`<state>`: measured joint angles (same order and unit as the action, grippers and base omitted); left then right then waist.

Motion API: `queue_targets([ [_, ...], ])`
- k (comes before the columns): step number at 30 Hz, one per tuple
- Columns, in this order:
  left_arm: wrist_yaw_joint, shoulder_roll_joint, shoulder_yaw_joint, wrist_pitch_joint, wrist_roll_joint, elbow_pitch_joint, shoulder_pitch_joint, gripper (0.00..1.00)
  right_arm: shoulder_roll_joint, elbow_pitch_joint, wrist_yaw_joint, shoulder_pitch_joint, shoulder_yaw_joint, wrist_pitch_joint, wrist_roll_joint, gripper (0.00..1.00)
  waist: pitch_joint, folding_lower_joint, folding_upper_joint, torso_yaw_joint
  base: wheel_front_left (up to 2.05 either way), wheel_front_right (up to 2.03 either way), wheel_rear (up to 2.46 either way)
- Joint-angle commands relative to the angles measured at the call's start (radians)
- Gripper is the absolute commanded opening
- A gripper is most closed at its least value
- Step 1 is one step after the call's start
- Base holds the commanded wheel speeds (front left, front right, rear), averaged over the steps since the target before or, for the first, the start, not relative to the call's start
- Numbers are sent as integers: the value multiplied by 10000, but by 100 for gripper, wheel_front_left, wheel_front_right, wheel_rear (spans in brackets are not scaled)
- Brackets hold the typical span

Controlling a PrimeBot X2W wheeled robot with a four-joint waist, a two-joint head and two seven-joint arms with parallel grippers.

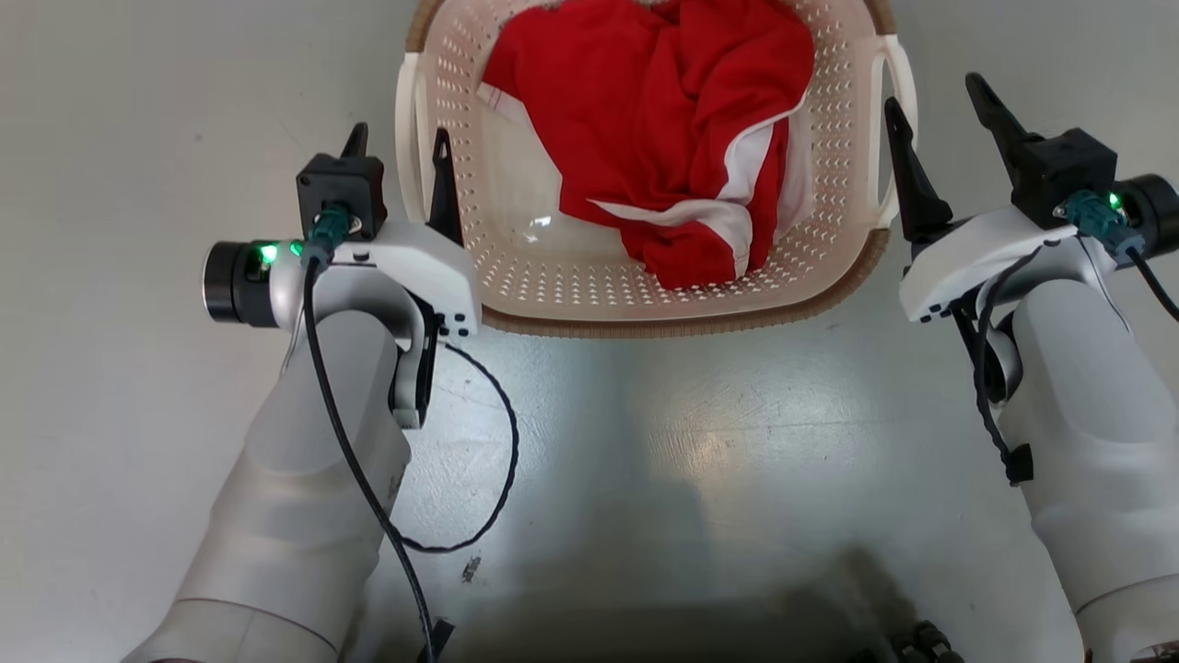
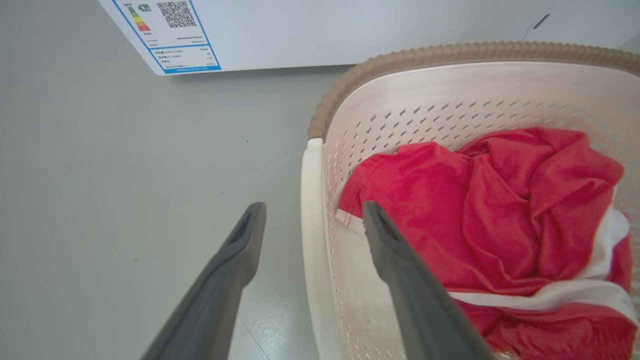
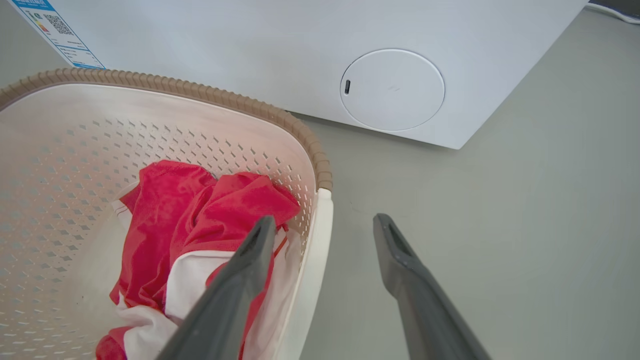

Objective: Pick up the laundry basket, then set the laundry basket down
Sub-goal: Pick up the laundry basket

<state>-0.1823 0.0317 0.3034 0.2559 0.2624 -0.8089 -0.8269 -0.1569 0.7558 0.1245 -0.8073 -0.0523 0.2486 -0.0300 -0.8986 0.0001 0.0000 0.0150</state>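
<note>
The cream perforated laundry basket (image 1: 682, 322) with its brown rim sits on the grey floor at the top centre of the head view, holding a red and white garment (image 1: 663, 120). My left gripper (image 1: 398, 161) is open, one finger outside the left loop handle (image 1: 408, 138) and one inside the basket. In the left wrist view the left gripper (image 2: 314, 207) straddles the white handle edge (image 2: 311, 240) without closing on it. My right gripper (image 1: 932, 97) is open astride the right handle (image 1: 907, 92). The right wrist view shows the right gripper (image 3: 325, 221) either side of that handle (image 3: 315, 260).
A large white washing machine (image 3: 300, 50) stands just beyond the basket, with a round cover (image 3: 392, 90) and an energy label (image 2: 170, 35). A black cable (image 1: 502, 442) loops off my left wrist. Open grey floor (image 1: 110, 184) lies to both sides.
</note>
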Motion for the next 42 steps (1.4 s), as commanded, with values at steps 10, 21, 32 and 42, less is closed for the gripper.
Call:
queue_targets([
  [10,-152,185,-112,59,60,-23,-196,100,127,-148,62,231,-365,132,259,100,-413,-1,0,85,0,0,0],
  [21,-146,185,138,59,184,-471,-661,100,210,460,62,-218,-583,132,301,100,-874,-1,0,56,0,0,0],
  [32,-38,185,321,59,389,-1517,-1314,100,386,1459,62,-664,-914,132,319,100,-912,-1,0,127,0,0,0],
  [42,203,185,612,59,643,-2507,-1729,100,498,2314,62,-1178,-1120,132,322,100,-834,-1,0,191,0,0,0],
])
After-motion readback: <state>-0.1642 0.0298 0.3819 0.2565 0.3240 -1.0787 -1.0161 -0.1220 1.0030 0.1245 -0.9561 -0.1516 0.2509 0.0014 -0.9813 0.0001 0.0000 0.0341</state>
